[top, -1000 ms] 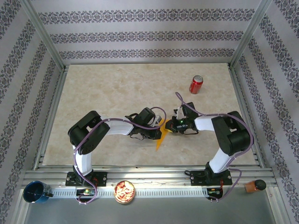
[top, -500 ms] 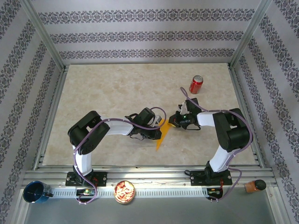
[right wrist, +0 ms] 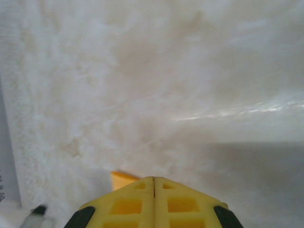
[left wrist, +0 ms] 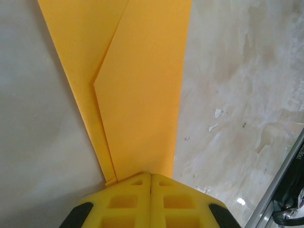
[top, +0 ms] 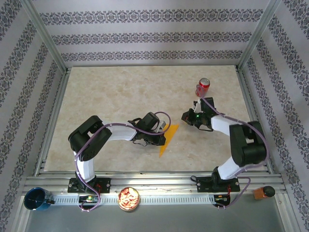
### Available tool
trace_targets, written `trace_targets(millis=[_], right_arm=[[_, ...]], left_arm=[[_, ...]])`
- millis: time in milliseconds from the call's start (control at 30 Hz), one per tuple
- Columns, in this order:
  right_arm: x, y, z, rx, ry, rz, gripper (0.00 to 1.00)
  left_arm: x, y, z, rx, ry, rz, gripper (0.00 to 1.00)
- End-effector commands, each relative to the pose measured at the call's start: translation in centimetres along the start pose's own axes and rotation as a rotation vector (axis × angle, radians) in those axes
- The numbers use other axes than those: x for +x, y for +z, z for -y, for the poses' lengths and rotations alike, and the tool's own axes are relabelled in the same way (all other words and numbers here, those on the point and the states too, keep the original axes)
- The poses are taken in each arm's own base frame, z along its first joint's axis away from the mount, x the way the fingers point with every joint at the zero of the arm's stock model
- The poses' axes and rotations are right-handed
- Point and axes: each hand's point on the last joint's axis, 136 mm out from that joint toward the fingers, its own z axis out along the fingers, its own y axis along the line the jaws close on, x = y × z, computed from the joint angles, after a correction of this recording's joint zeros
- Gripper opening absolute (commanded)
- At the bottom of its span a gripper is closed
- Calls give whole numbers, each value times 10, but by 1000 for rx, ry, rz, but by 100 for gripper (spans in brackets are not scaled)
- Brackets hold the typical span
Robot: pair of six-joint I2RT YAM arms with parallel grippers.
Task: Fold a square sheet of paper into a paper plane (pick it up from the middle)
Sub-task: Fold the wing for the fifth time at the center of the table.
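Paper plane (top: pixel 169 140): an orange-yellow folded dart, lying flat on the table (top: pixel 111 96) between your two grippers.

- Long axis: running diagonally, with the wide end pointing up toward the right gripper and the sharp tip pointing down toward the arm bases.
- Layers: your left wrist view is showing one folded panel overlapping a narrower strip along its left side.

Left gripper (top: pixel 161 138): fingers pressed together and gripping nothing.

- Position: sitting at the plane's left long edge, roughly at mid-length.
- Contact: in its own camera the closed tips are meeting the near end of the paper. Whether they are pressing it down or hanging just above it is hard to say from this angle.
- Arm pose: the elbow is bending out to the left, the forearm is reaching low across the table to the right, and the wrist is tipping down.

Right gripper (top: pixel 185 117): also pressed together and empty.

- Position: standing just beyond the plane's wide end, apart from it, with the red soda can (top: pixel 203 87) farther back.
- Own camera: looking mostly at bare tabletop, with a small orange corner (right wrist: pixel 124 179) peeking beside the fingertips, probably that wide end.
- Arm pose: folding sharply at the elbow on the right, with the forearm reaching back and left.

Relation to note: you are working with the left gripper as the nearer one. The plane is lying to its right, so any crease press or pickup is likely turning on that diagonal axis.
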Motion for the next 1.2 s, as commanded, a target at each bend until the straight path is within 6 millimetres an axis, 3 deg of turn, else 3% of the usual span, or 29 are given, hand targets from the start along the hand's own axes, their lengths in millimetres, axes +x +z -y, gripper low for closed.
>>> trace_targets(millis=[0, 167, 300, 467, 600, 767, 900, 1167], right_arm=[[30, 3, -13, -28, -36, -55, 4], [68, 25, -12, -26, -30, -153, 3], [77, 39, -6, -4, -21, -193, 2], [87, 42, 22, 93, 10, -214, 0], [97, 41, 40, 136, 25, -226, 0], [102, 42, 42, 138, 27, -241, 0], [100, 40, 41, 134, 26, -234, 0], [103, 38, 41, 133, 29, -236, 0]], left_arm=[[65, 1, -58, -210, -98, -198, 0], [61, -1, -54, -199, -97, -183, 0], [59, -2, -51, -192, -94, -179, 0], [55, -7, -45, -189, -96, -168, 0], [39, -23, -21, -145, -130, -87, 0], [9, -28, 31, 35, -145, 19, 0], [-5, -17, 55, 89, -141, 31, 0], [-26, 8, 50, 43, -159, 45, 0]])
